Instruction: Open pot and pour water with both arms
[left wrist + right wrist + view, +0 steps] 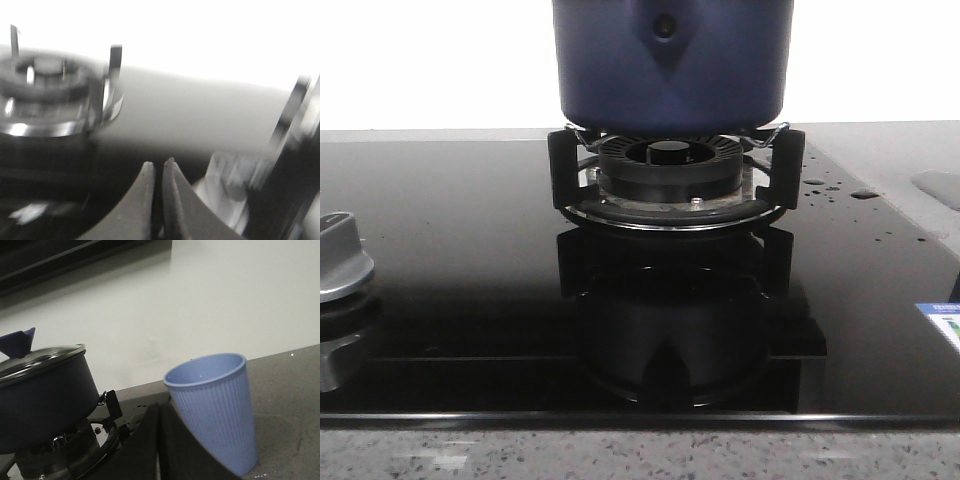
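Both hands are sitting pressed closed and empty: left hand [158,167], right hand [160,412]; the pot [672,65] is resting lidded on the burner [670,170].

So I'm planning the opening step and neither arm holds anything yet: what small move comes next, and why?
Probably raise the left gripper toward the lid, since the lid still sits on the pot over the burner. Its jaws are shut and empty, so they must open first. The blue cup stands upright beside the right gripper, not yet needed.
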